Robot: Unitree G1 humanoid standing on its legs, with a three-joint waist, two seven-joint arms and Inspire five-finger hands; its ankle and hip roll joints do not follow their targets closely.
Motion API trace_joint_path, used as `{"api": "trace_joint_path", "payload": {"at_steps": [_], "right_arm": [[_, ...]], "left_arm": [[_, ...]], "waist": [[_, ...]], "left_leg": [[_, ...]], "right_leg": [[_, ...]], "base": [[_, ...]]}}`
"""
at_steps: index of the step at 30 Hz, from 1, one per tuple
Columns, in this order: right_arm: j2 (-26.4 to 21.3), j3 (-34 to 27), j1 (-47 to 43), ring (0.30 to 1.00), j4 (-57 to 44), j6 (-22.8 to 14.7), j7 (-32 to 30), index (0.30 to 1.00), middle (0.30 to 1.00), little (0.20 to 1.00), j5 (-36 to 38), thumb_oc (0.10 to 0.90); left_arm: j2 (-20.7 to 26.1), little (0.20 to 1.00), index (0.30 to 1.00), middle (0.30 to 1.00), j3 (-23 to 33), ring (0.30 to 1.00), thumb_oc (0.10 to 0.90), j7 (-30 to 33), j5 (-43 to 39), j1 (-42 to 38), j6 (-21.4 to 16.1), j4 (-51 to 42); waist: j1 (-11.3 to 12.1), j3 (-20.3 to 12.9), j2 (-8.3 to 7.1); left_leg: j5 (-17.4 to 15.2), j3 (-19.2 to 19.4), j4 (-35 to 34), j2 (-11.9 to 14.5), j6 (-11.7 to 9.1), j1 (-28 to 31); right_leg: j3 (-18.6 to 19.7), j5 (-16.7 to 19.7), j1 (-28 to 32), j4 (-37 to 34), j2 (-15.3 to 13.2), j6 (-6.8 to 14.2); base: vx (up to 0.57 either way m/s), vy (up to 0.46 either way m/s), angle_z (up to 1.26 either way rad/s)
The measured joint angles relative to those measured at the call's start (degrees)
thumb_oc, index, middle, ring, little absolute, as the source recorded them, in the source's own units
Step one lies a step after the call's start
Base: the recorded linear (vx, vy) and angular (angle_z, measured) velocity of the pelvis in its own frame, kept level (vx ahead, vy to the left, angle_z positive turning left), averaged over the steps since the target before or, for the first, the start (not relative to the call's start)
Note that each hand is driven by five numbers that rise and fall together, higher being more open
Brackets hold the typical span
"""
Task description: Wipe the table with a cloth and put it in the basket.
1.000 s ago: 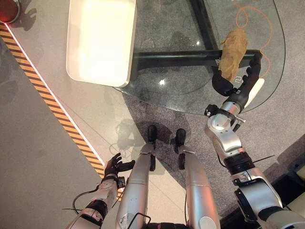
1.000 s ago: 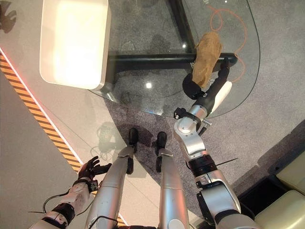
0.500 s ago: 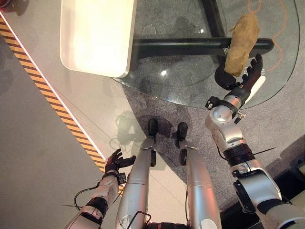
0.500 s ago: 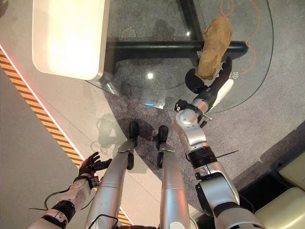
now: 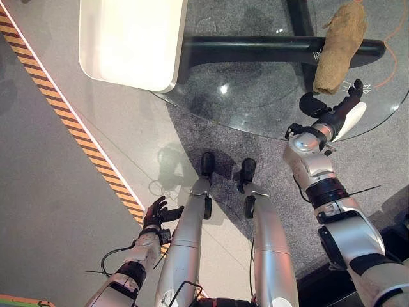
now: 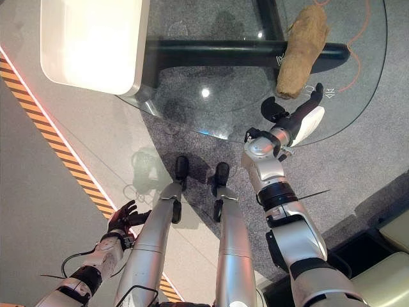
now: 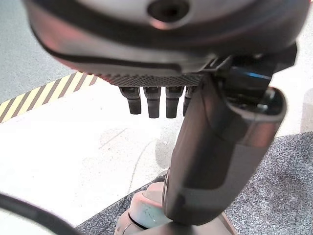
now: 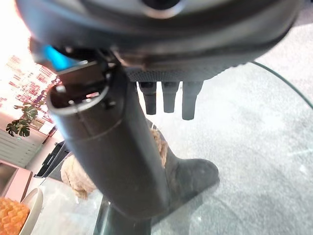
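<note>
Cloth (image 5: 339,46) lies bunched on the glass table (image 5: 255,109), just beyond the right hand (image 5: 337,114), whose straight fingers grip nothing; left hand (image 5: 155,214) hangs relaxed, open

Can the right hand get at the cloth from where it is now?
Probably yes: the right hand is open over the glass table, just short of the cloth's near end, with bare glass between them.

Bright overhead light here: the white rectangular tray (image 5: 131,41) blows out to pure glare, small lamp reflections glint on the round glass tabletop (image 5: 255,109), soft shadows pool on the grey floor (image 5: 45,192), and both wrist views blur up close.
</note>
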Motion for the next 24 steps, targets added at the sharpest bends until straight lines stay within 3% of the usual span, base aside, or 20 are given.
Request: {"api": "trace_joint_path", "payload": {"at_steps": [15,24], "right_arm": [[-2.42,0.5,-3.1,0.9,-4.18,-0.13,0.12,0.9,0.9,0.9,0.53,0.8],[-2.43,1.23,-3.05,0.9,-9.93,-0.13,6.22,0.9,0.9,0.9,0.57,0.8]], "left_arm": [[0.02,0.9,0.9,0.9,-0.16,0.9,0.8,-0.07,-1.21,0.0,0.02,-0.66],[0.05,0.9,0.9,0.9,-0.14,0.9,0.8,-0.1,-1.22,0.0,0.0,-0.66]], "waist": [[0.91,0.04,0.21],[0.87,0.04,0.21]], "left_leg": [[0.2,-0.34,-0.1,0.03,-0.25,-1.09],[0.21,-0.39,-0.06,0.04,-0.25,-1.57]], "right_leg": [[-0.22,0.27,-0.98,0.01,0.16,0.26],[-0.29,0.29,-1.45,0.08,0.17,0.26]], "base": [[0.0,0.0,0.0],[0.0,0.0,0.0]]}}
